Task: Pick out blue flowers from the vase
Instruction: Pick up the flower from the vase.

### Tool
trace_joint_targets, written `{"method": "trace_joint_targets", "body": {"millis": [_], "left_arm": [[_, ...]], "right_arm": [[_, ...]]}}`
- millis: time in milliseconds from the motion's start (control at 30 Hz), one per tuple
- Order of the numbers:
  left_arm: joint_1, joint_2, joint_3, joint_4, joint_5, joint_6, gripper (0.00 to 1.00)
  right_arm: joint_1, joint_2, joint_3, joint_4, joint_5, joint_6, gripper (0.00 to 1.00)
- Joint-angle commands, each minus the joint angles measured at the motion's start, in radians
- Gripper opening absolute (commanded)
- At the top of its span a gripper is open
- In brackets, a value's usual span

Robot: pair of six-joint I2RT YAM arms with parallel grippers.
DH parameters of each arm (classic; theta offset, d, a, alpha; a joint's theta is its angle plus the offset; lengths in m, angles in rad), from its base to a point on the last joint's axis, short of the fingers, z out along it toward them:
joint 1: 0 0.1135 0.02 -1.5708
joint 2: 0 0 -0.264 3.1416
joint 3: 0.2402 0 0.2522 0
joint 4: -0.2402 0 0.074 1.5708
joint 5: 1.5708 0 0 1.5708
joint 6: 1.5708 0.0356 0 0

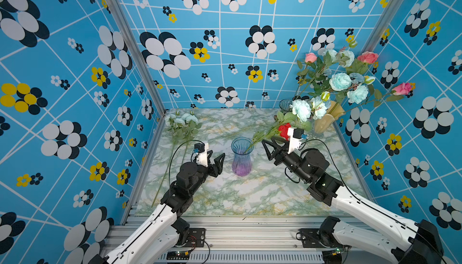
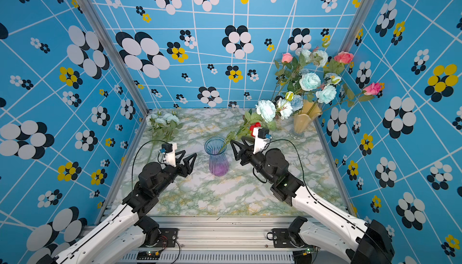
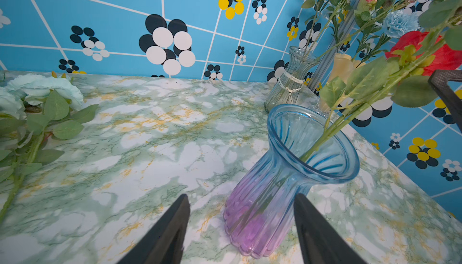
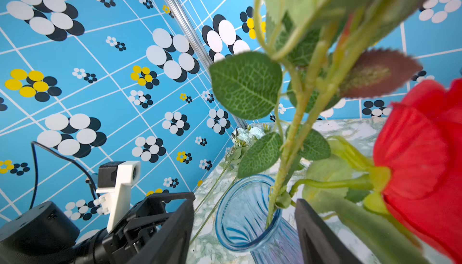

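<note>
A blue-to-purple glass vase stands mid-table. Green stems lean out of it toward the back right, bearing a red rose and, as far as I can tell, a pale blue flower. My right gripper is open just right of the rim, with the stems just beyond its fingertips. On the vase's left, my left gripper is open and empty. More blue flowers lie on the table at the far left.
A yellow vase in the back right corner holds a tall bunch of blue and pink blooms that overhangs the table. A clear glass vase stands beside it. Patterned walls close in the back and both sides.
</note>
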Motion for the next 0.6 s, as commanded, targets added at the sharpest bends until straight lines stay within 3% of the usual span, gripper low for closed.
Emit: {"method": "trace_joint_targets", "body": {"millis": [0,367,567], "left_arm": [[0.007,0.011,-0.003,0.019,0.007,0.017,0.68],[0.007,0.068,0.004,0.041,0.034,0.012,0.68],[0.008,0.105,0.011,0.05,0.045,0.011,0.67]], "right_arm": [[-0.009,-0.021,0.006,0.039,0.064,0.014,0.67],[-0.059,0.067,0.013,0.073,0.018,0.055,0.61],[-0.059,0.145,0.073,0.09,-0.065,0.033,0.53]]}}
